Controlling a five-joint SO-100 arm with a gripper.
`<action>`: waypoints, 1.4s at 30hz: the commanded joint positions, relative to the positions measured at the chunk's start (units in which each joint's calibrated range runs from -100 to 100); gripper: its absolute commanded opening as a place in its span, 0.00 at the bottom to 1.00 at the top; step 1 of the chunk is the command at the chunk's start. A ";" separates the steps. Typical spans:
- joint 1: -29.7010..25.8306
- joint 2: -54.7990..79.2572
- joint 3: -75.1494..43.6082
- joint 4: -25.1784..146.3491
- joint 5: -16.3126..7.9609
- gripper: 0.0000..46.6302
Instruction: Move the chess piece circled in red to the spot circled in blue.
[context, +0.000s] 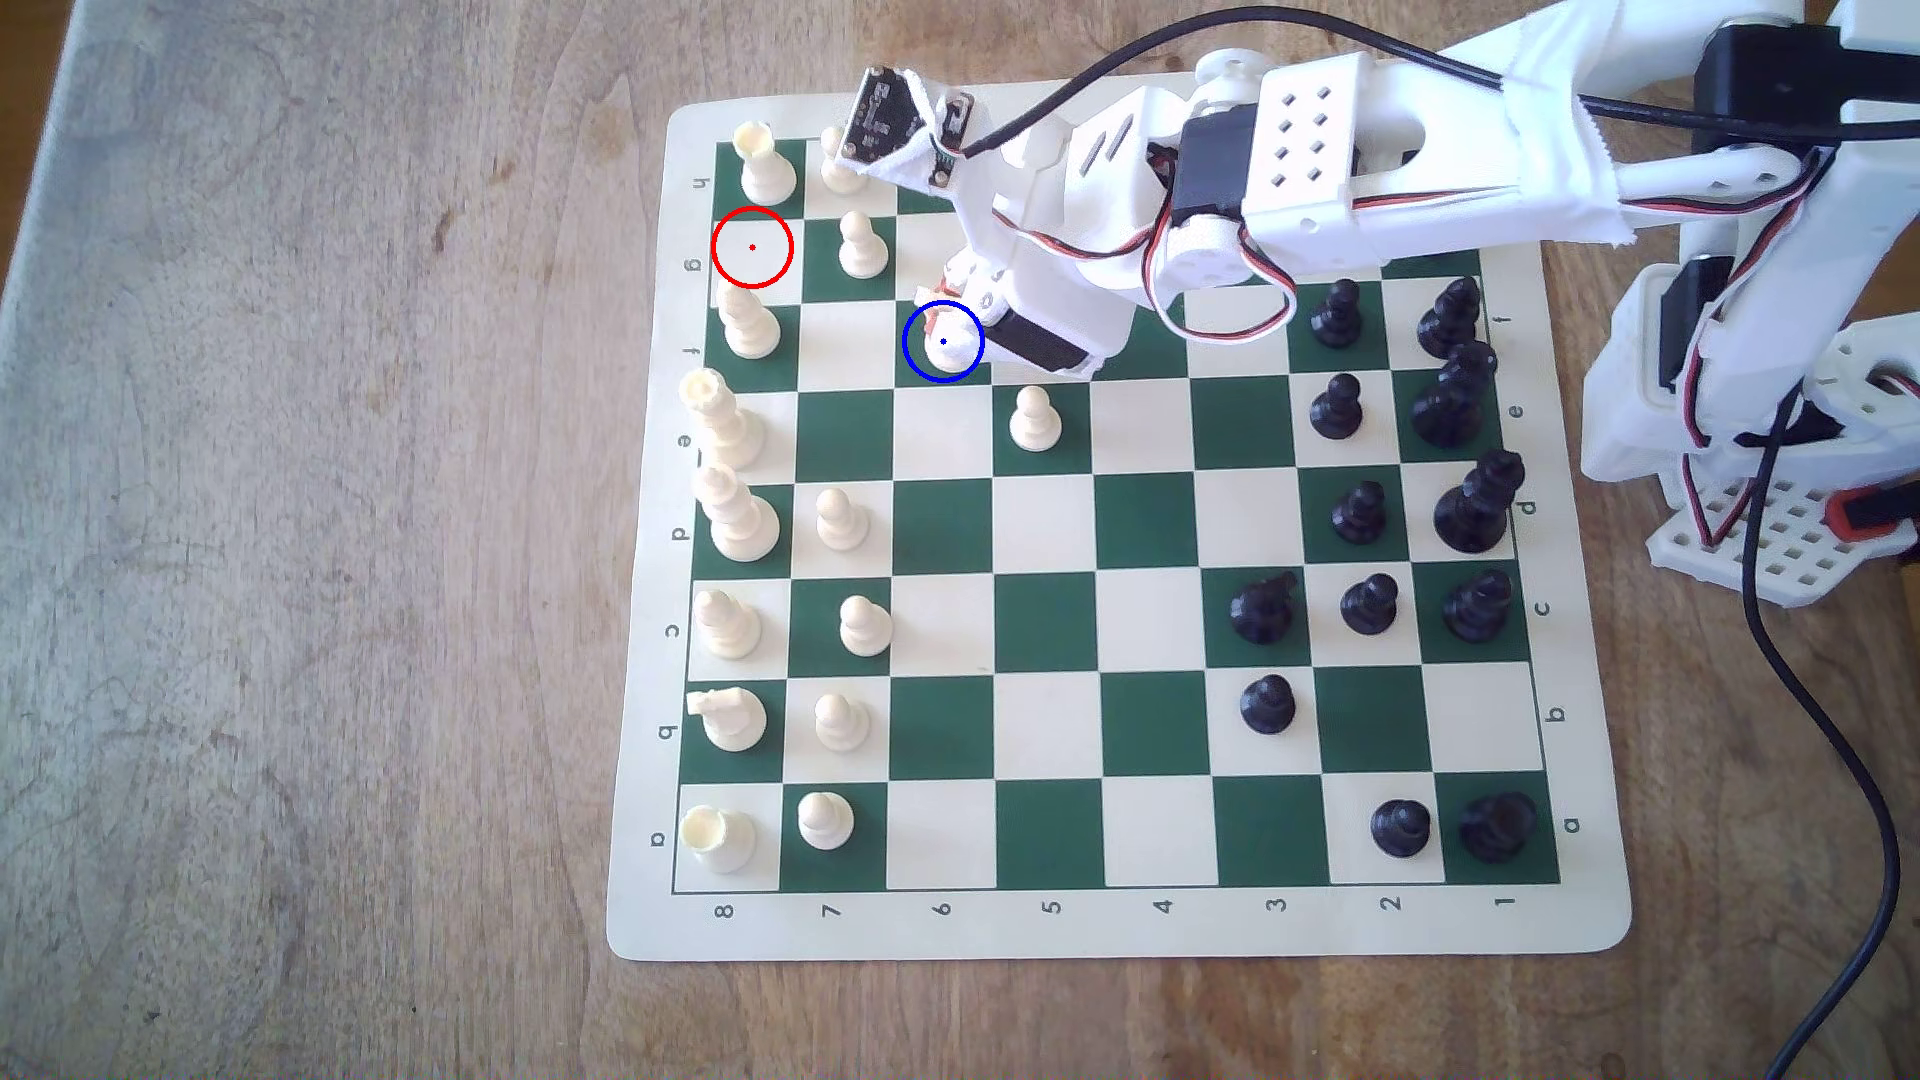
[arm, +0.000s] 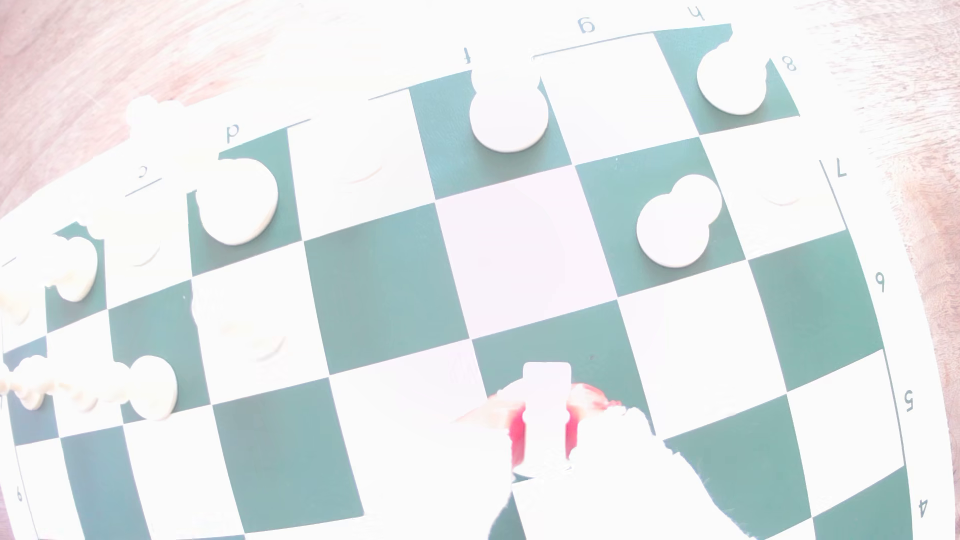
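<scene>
Gripper: the gripper (context: 951, 330) sits low over the blue-ringed spot (context: 914, 366), its jaws pinching the knight; the wrist view, though washed out, shows the knight (arm: 545, 415) clamped between red-padded fingers (arm: 587, 410).
Knight: a cream-white piece (context: 951, 348) inside the blue ring, on or just above the dark green square; whether its base touches the board I cannot tell.
Red ring: the cream square (context: 752, 247) at about ten o'clock from the gripper stands bare.
Key relation: piece directly under the tool, so my judgement is a straight release, then a lift.
Open room: cream pawn (context: 1035, 419) at four o'clock and pawn (context: 862, 245) at ten o'clock lie near; retreat toward two o'clock looks freest.
Board edge (context: 665, 312): well apart, at nine o'clock.
</scene>
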 joint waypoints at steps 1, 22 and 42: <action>0.42 0.53 -5.65 -1.07 0.00 0.04; 1.67 5.71 -9.19 -3.77 0.00 0.02; 2.06 6.13 -8.82 -3.12 -0.24 0.24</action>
